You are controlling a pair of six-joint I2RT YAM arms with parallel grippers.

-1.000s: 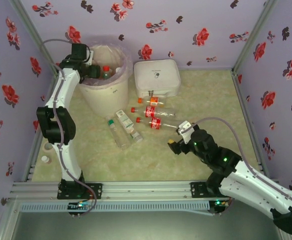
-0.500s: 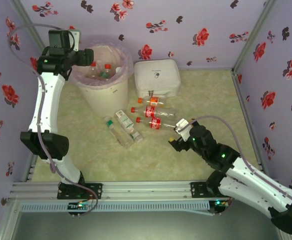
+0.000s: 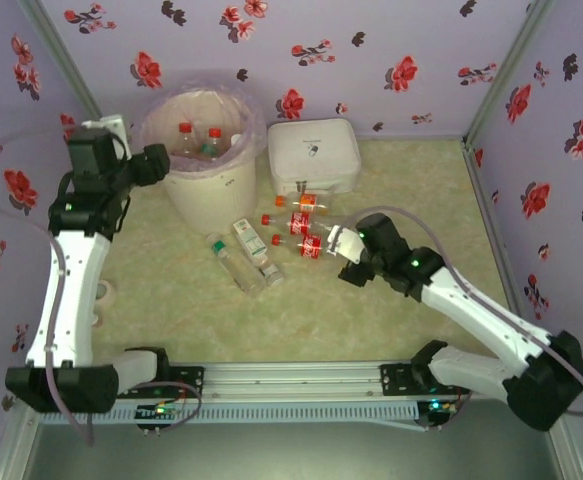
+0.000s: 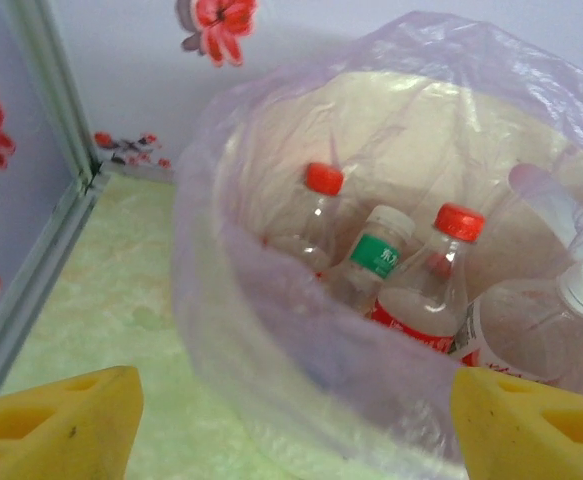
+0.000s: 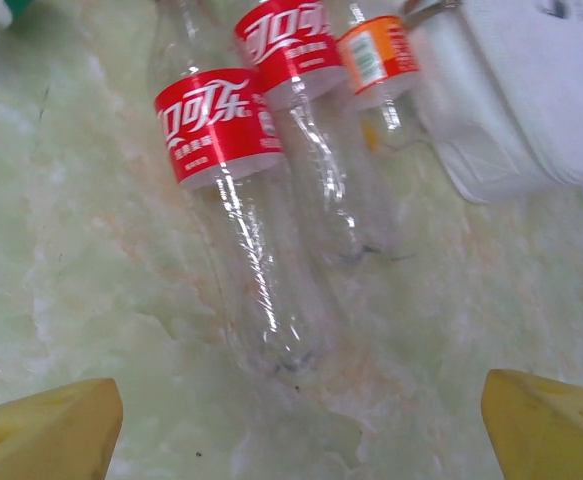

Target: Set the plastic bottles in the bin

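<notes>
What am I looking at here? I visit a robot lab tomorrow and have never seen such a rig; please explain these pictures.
These are two robot arms bolted at the near edge of a pale marbled table, each ending in a two-finger gripper with yellow pads. The wide picture comes from a fixed camera above and behind; the other two from cameras on the wrists. The left gripper hovers open beside the bin, a tall round cream-white bucket lined with a pinkish plastic bag, which holds several small clear plastic bottles. The right gripper is open over more such bottles lying on the table, near a flat white rounded-square case. Neither gripper holds anything.
</notes>
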